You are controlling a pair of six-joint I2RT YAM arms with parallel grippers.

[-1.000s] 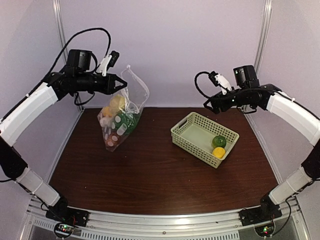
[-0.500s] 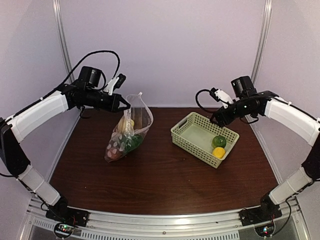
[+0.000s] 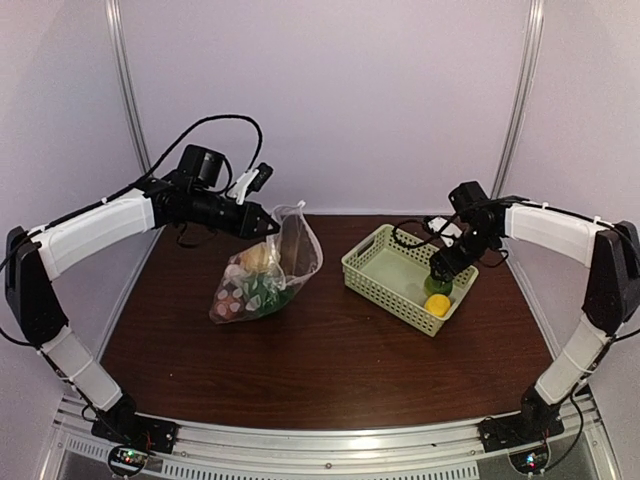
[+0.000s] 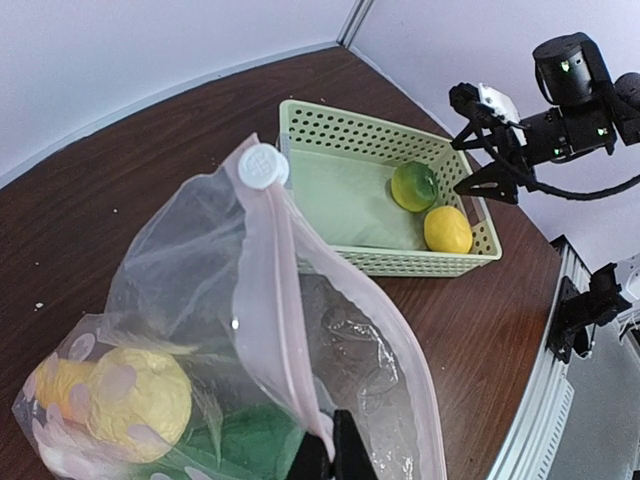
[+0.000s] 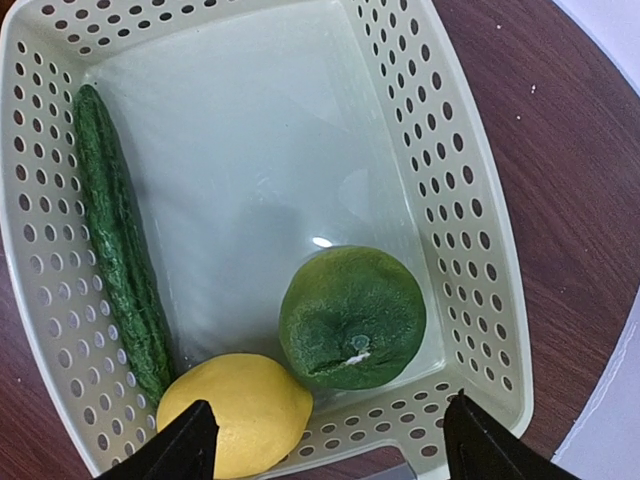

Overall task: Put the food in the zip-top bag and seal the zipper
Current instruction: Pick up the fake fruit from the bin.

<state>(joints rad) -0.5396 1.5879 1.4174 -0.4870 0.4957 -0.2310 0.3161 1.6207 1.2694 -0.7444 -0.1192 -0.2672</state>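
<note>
Your right gripper (image 5: 335, 448) hangs wide open over the basket (image 5: 478, 300), above the green fruit (image 5: 350, 315), lemon (image 5: 235, 415) and cucumber (image 5: 120, 250). Your left gripper (image 3: 268, 226) pinches the part-filled zip-top bag (image 3: 262, 285) by its zipper (image 4: 270, 330), left of the basket. You're mid-loading, I judge: descend squarely and close on the round fruit.

The right basket (image 5: 470, 250) is pale green, dotted with holes; in it lie a yellow lemon (image 5: 235, 412), a dark green fruit (image 5: 350, 318) and a dark green cucumber (image 5: 120, 250). The left bag (image 4: 180, 250) is clear with whitish dots, its zipper (image 4: 272, 300) pale pink.
</note>
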